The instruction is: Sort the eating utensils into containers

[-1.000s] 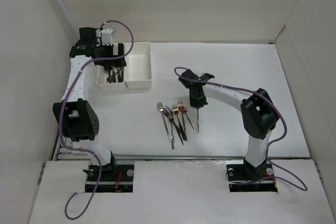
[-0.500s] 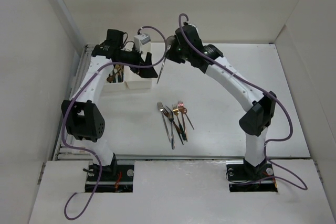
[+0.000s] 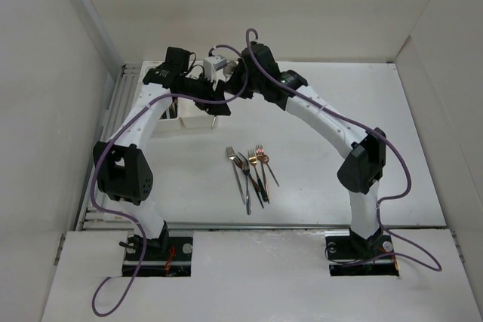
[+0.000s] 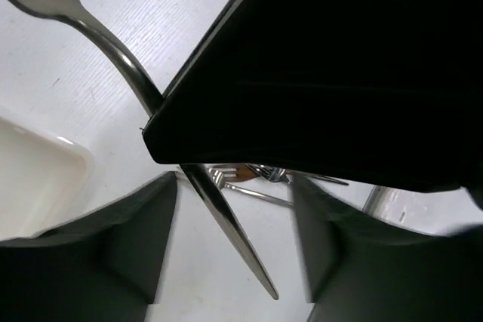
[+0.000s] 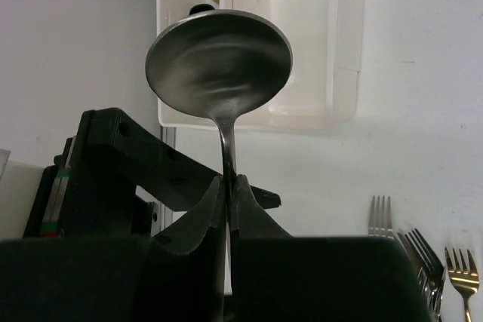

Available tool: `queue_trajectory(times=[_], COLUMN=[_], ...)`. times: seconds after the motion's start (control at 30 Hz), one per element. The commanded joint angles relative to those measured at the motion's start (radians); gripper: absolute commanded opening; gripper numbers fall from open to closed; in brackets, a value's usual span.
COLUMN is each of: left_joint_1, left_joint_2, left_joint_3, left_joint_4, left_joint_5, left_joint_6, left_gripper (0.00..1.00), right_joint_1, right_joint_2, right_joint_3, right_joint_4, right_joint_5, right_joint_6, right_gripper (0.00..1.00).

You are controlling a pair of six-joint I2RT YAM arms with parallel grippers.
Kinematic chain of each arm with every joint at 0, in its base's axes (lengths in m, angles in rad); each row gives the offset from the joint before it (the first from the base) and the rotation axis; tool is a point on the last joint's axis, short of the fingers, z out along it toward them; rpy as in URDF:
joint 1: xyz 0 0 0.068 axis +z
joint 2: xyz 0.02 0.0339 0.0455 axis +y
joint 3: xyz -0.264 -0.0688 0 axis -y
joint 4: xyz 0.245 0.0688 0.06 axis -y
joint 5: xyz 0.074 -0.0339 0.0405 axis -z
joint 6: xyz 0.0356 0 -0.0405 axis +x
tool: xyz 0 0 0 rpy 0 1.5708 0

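Pinching spoon (image 5: 219,58) handle in closed right gripper (image 5: 227,195), offering it between parted jaws of left gripper (image 4: 235,209); apparently a handover beside containers (image 5: 343,43).

Right fingers (image 5: 204,216) pinched (left fingers (image 4: 128,239) parted)

1. A white table (image 3: 339,111) with a matte top, evenly lit.
2. Plain white panels enclose it: left wall (image 3: 38,111), far wall (image 3: 264,5), right wall (image 3: 453,96).
3. A slotted metal rail (image 3: 124,88) runs along the table's left edge.
4. A white board (image 3: 256,277) with 2 rectangular cutouts spans the near side.
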Motion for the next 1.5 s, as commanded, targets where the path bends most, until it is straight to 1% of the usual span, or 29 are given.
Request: queue_trajectory(times=[0.0, 0.03, 0.07, 0.1, 0.23, 0.27, 0.3, 0.33, 0.37, 0.4, 0.43, 0.47, 0.5, 0.57, 0.6, 0.63, 0.7, 0.73, 0.87, 0.9, 1.0, 1.07, 1.13, 1.17, 1.3, 1.47], left_joint_1=[-0.008, -0.008, -0.008, -0.008, -0.008, -0.008, -0.008, -0.008, 0.002, 0.021, 0.034, 0.050, 0.086, 0.130, 0.154, 0.194, 0.217, 0.228, 0.249, 0.260, 0.269, 0.269, 0.269, 0.269, 0.269, 0.269], left_joint_2=[-0.020, -0.020, -0.020, -0.020, -0.020, -0.020, -0.020, -0.020, -0.020, -0.029, -0.029, -0.029, -0.029, -0.015, 0.000, 0.009, 0.037, 0.069, 0.178, 0.198, 0.267, 0.290, 0.302, 0.302, 0.281, 0.220], left_joint_3=[-0.015, -0.015, -0.015, -0.005, 0.014, 0.014, 0.025, 0.025, 0.025, 0.025, 0.016, 0.015, 0.006, 0.006, 0.006, 0.006, 0.015, 0.026, 0.092, 0.116, 0.135, 0.161, 0.161, 0.161, 0.137, 0.137], left_joint_4=[0.026, 0.026, 0.037, 0.037, 0.037, 0.037, 0.037, 0.052, 0.077, 0.092, 0.107, 0.121, 0.131, 0.141, 0.167, 0.180, 0.213, 0.236, 0.237, 0.237, 0.227, 0.218, 0.209, 0.209, 0.209, 0.209], left_joint_5=[-0.027, -0.040, -0.063, -0.075, -0.095, -0.125, -0.151, -0.187, -0.233, -0.333, -0.389, -0.444, -0.545, -0.619, -0.648, -0.697, -0.754, -0.821, -0.902, -0.915, -0.939, -0.952, -0.965, -0.965, -0.977, -1.015], left_joint_6=[-0.011, -0.021, -0.031, -0.031, -0.044, -0.057, -0.076, -0.093, -0.112, -0.133, -0.180, -0.204, -0.222, -0.262, -0.273, -0.273, -0.282, -0.282, -0.294, -0.294, -0.304, -0.304, -0.304, -0.304, -0.313, -0.313], left_gripper=[0.51, 0.37, 0.10, 0.01, 0.00, 0.00, 0.00, 0.00, 0.00, 0.00, 0.00, 0.00, 0.00, 0.00, 0.00, 0.00, 0.00, 0.00, 0.00, 0.00, 0.04, 0.13, 0.27, 0.37, 0.59, 0.64], right_joint_1=[0.006, 0.006, 0.006, 0.006, 0.006, 0.006, 0.006, 0.006, 0.006, 0.006, 0.006, -0.005, -0.005, -0.014, -0.014, -0.014, -0.014, -0.014, -0.023, -0.023, -0.023, -0.023, -0.023, -0.023, -0.023, -0.023], right_joint_2=[-0.076, -0.076, -0.076, -0.076, -0.067, -0.056, -0.056, -0.056, -0.056, -0.056, -0.065, -0.082, -0.095, -0.124, -0.151, -0.164, -0.184, -0.184, -0.164, -0.164, -0.173, -0.188, -0.214, -0.233, -0.256, -0.256], right_joint_3=[-0.012, -0.012, -0.021, -0.021, -0.042, -0.051, -0.051, -0.051, -0.061, -0.061, -0.080, -0.091, -0.105, -0.152, -0.166, -0.182, -0.222, -0.231, -0.240, -0.269, -0.353, -0.395, -0.445, -0.461, -0.501, -0.510], right_joint_4=[0.103, 0.103, 0.103, 0.103, 0.117, 0.117, 0.117, 0.117, 0.103, 0.092, 0.082, 0.062, 0.062, 0.036, 0.036, 0.019, -0.010, -0.023, -0.145, -0.174, -0.175, -0.175, -0.162, -0.147, -0.122, -0.122], right_joint_5=[-0.026, -0.035, -0.035, -0.044, -0.074, -0.086, -0.086, -0.086, -0.086, -0.071, -0.055, -0.040, -0.025, 0.023, 0.040, 0.070, 0.084, 0.084, 0.111, 0.111, 0.111, 0.111, 0.111, 0.111, 0.111, 0.111], right_joint_6=[0.028, 0.028, 0.028, 0.028, 0.028, 0.028, 0.028, 0.028, 0.028, 0.017, 0.017, 0.017, 0.003, -0.023, -0.061, -0.081, -0.122, -0.171, -0.236, -0.245, -0.256, -0.256, -0.256, -0.256, -0.265, -0.285], right_gripper=[0.00, 0.00, 0.00, 0.00, 0.01, 0.07, 0.27, 0.37, 0.45, 0.54, 0.57, 0.60, 0.61, 0.63, 0.63, 0.66, 0.67, 0.67, 0.67, 0.66, 0.65, 0.65, 0.64, 0.64, 0.64, 0.65])
